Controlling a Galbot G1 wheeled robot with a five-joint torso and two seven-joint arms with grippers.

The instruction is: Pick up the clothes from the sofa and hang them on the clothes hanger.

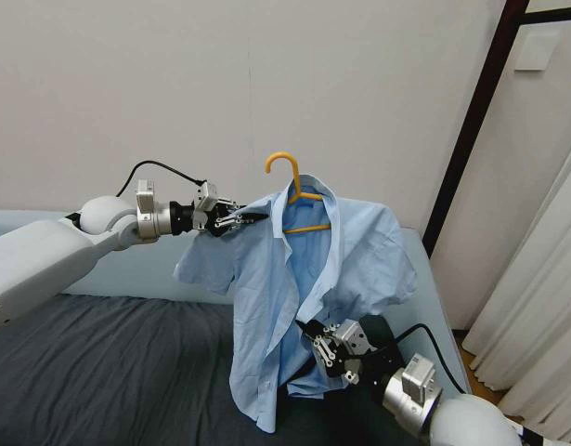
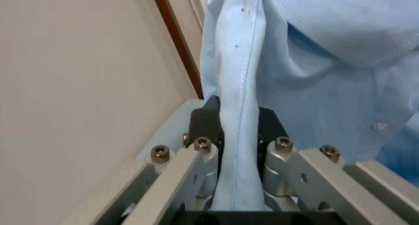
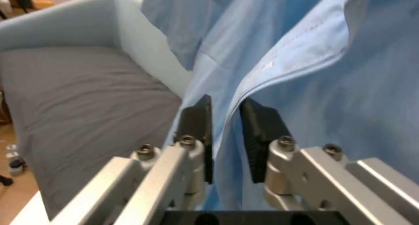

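A light blue short-sleeved shirt (image 1: 294,279) hangs in the air on a yellow hanger (image 1: 287,167), whose hook rises free in front of the wall. My left gripper (image 1: 240,220) reaches in from the left and is shut on a fold of the shirt (image 2: 239,87) at its shoulder; the left wrist view shows the fingers (image 2: 204,129) clamped on the cloth. My right gripper (image 1: 315,340) is low, at the shirt's front opening edge. Its fingers (image 3: 195,124) stand slightly apart, open, with the shirt's front edge (image 3: 275,63) running down between them.
Below the shirt is a pale blue sofa (image 1: 127,274) with a dark grey seat (image 1: 99,362). A white wall stands behind. To the right are a dark door frame (image 1: 471,130) and white curtains (image 1: 545,307).
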